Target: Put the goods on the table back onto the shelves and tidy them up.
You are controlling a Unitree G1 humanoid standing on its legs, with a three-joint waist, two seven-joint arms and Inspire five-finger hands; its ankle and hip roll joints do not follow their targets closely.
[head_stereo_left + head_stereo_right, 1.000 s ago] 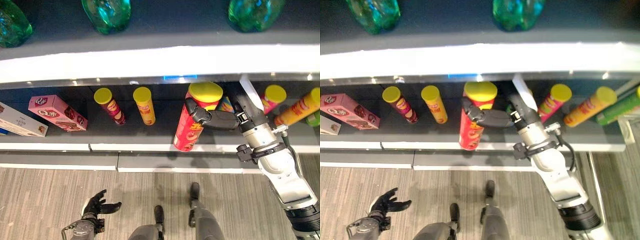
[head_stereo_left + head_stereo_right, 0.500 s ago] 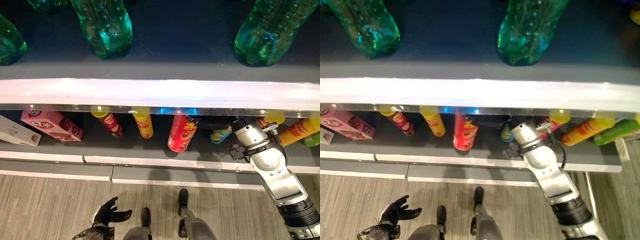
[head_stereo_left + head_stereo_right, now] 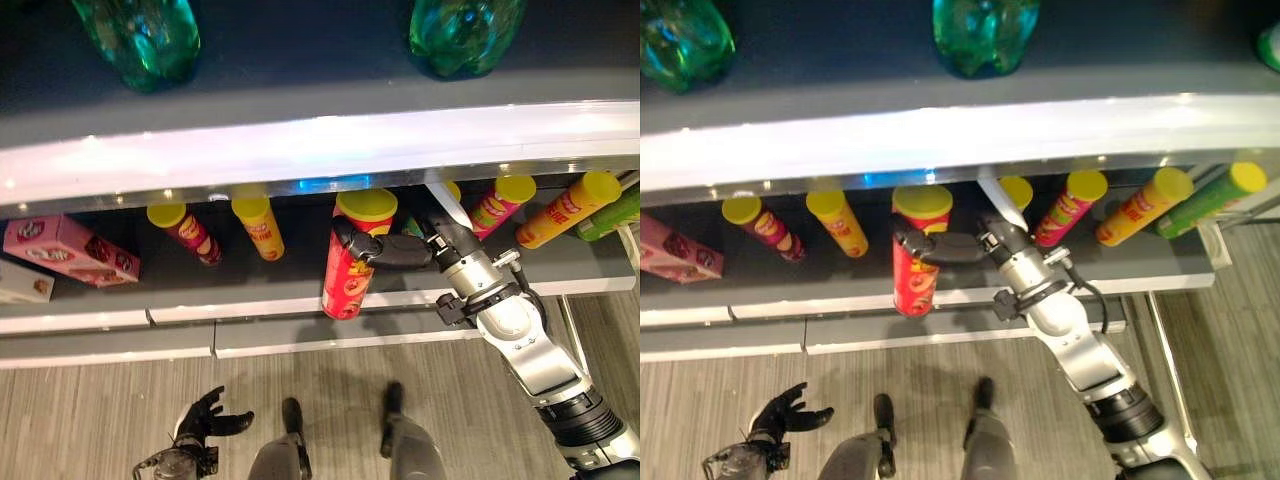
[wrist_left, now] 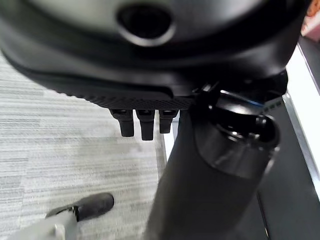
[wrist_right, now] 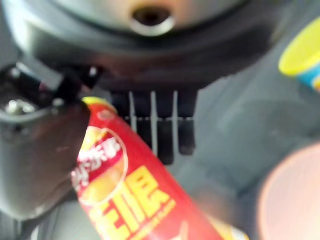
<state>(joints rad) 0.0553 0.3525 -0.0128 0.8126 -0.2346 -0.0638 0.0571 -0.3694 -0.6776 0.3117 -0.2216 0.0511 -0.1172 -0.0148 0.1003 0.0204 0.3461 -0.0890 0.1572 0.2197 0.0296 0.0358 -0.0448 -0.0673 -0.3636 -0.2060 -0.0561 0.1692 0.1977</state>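
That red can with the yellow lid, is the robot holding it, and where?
Yes: the right hand grips the red can around its upper body, just below the lid.

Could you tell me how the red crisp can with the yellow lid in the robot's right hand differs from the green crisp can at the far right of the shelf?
The red crisp can with the yellow lid is gripped by the right hand; the green crisp can stands free of any hand. The red one is held up at the shelf's front edge; the green one is set farther back. The red one looks larger in the eye views. Both are tubes with yellow lids.
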